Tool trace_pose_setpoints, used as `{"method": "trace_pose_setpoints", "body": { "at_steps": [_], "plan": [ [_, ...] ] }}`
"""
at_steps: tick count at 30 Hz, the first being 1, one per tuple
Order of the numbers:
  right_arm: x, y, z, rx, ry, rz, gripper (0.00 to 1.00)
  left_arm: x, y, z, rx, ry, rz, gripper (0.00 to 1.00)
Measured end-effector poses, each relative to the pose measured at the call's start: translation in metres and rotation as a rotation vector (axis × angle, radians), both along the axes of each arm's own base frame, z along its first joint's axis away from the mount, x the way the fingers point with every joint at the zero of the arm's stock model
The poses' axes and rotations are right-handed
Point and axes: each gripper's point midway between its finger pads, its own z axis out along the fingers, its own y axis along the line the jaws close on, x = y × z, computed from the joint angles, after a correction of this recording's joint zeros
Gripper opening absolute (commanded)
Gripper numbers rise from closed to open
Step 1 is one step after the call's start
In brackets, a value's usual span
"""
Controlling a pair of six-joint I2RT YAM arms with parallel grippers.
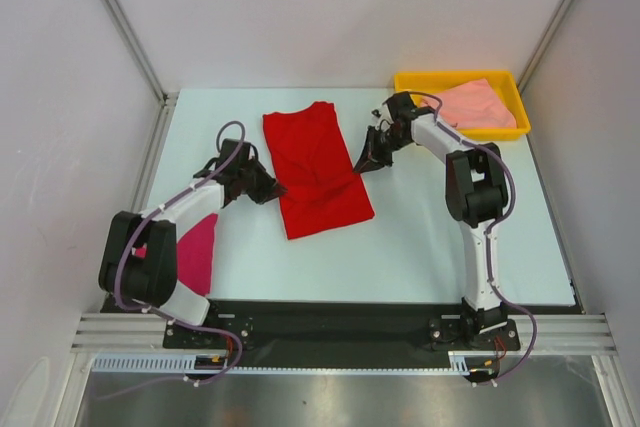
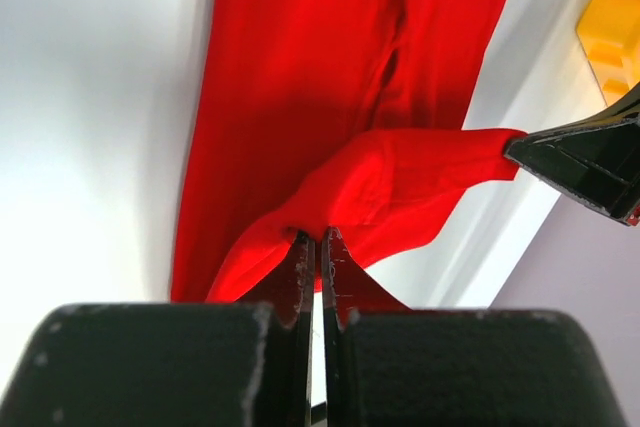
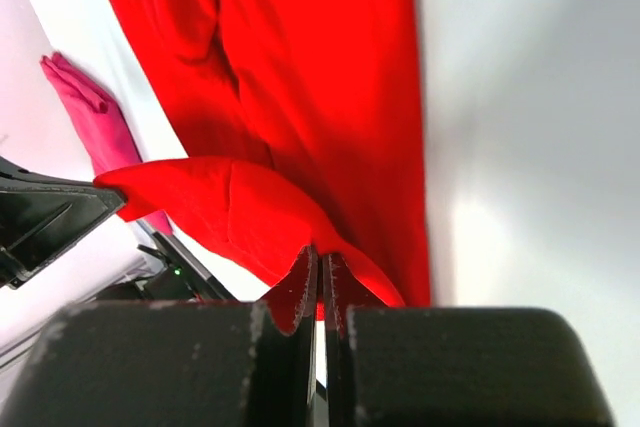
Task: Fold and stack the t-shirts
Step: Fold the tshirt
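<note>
The bright red t-shirt (image 1: pixel 315 167) lies in the middle of the table, folded into a long strip. My left gripper (image 1: pixel 272 188) is shut on its left edge, and the cloth rises in a pinched fold at the tips (image 2: pixel 318 239). My right gripper (image 1: pixel 362 161) is shut on its right edge (image 3: pixel 322 257). The red cloth is stretched between the two grippers. The magenta pink t-shirt (image 1: pixel 196 252) lies folded at the near left and also shows in the right wrist view (image 3: pixel 95 112). The pale salmon t-shirt (image 1: pixel 470 103) lies in the tray.
A yellow plastic tray (image 1: pixel 410 80) stands at the far right corner and shows in the left wrist view (image 2: pixel 612 27). White walls enclose the table on three sides. The left arm's link lies over part of the magenta shirt.
</note>
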Motion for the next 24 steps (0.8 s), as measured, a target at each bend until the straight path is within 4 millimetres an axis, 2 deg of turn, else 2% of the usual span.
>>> {"method": "trace_pose_setpoints", "body": {
  "at_steps": [4, 14, 24],
  "plan": [
    [0.007, -0.002, -0.005, 0.025, 0.023, -0.002, 0.0, 0.008, 0.001, -0.002, 0.01, -0.001, -0.009, 0.02],
    [0.018, -0.002, -0.01, 0.064, 0.046, -0.002, 0.01, 0.014, 0.008, -0.018, 0.027, 0.035, 0.003, 0.0],
    [0.023, 0.001, -0.018, 0.076, 0.063, 0.001, 0.04, 0.026, 0.011, -0.016, 0.036, 0.026, 0.002, 0.0]
  ]
}}
